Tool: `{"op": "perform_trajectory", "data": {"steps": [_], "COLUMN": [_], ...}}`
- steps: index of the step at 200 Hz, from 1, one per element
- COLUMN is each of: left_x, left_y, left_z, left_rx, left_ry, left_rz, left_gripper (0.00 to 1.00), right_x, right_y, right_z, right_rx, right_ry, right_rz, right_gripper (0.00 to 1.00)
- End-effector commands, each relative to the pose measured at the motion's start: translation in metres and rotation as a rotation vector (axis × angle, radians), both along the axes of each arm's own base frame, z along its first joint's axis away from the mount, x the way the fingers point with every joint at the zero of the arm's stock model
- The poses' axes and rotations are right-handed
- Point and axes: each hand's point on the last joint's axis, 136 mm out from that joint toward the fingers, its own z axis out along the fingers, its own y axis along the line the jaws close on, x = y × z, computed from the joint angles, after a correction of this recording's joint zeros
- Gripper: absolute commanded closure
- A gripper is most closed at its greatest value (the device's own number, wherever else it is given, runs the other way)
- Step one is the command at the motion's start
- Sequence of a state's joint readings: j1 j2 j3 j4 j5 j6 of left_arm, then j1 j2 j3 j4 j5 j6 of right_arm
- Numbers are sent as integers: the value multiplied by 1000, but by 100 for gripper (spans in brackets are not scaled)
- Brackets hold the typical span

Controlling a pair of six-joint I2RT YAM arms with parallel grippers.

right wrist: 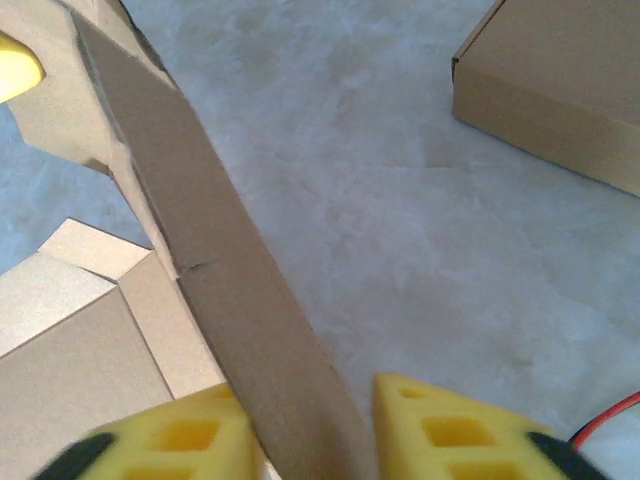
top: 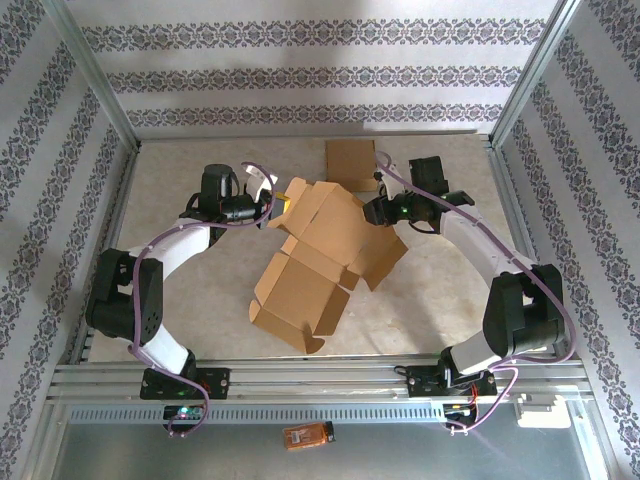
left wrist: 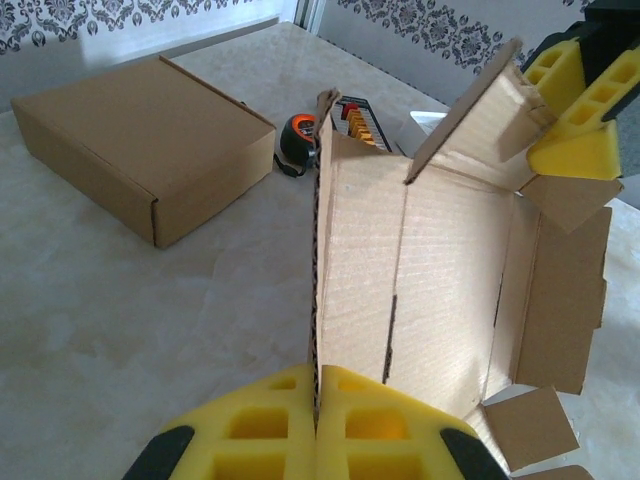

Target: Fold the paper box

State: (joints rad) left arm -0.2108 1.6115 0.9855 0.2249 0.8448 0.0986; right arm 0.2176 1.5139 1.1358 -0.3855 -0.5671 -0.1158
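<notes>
The unfolded box was matt brown corrugated cardboard, rough and fluted along its cut edges. The closed box was the same dull card. The pads looked like yellow foam, matt and hollowed. The table had a smooth, marbled, faintly glossy top. The frame was pale satin metal.

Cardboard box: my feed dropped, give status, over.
Left gripper shut on unfolded brown cardboard box, wall edge. Right gripper closing on opposite flap. Closed brown cardboard box behind, not obstructing.
</notes>
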Motion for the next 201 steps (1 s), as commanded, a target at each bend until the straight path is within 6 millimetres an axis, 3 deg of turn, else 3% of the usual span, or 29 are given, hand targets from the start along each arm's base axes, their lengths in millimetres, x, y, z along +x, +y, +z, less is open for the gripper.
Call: {"op": "perform_trajectory", "data": {"steps": [1, 25, 40, 56, 75, 89, 117, 137, 167, 201], "left_x": [-4, -1, -5, -8, -12, -16, -26, -32, -32, -21], "left_y": [-7, -3, 0, 10, 28, 40, 54, 61, 47, 23], "left_z": [23, 32, 49, 69, 83, 79, 50, 27, 8, -4], "left_rx": [-16, -57, -106, -169, -232, -237, -193, -164, -175, -243], "left_ry": [-65, -47, -59, -53, 32, 136, 370, 499, 604, 688], "left_rz": [-23, 44, 103, 220, 364, 463, 592, 660, 614, 539], "left_gripper": [96, 75, 53, 47, 46, 45, 46, 52, 66, 69], "right_x": [3, 3, 5, 8, 10, 11, 14, 10, 5, 0], "right_y": [-3, -7, -10, -14, -11, -7, 1, 10, 22, 36], "right_z": [5, 21, 35, 55, 76, 78, 54, 27, 0, -14], "right_rx": [-18, -114, -205, -319, -447, -528, -687, -805, -954, -1051], "right_ry": [-28, -137, -229, -354, -511, -579, -609, -627, -681, -753], "right_rz": [-1, -12, -21, -36, -14, 32, 117, 194, 291, 348], "right_gripper": [79, 87, 90, 95, 98, 100, 100, 100, 99, 98]}}
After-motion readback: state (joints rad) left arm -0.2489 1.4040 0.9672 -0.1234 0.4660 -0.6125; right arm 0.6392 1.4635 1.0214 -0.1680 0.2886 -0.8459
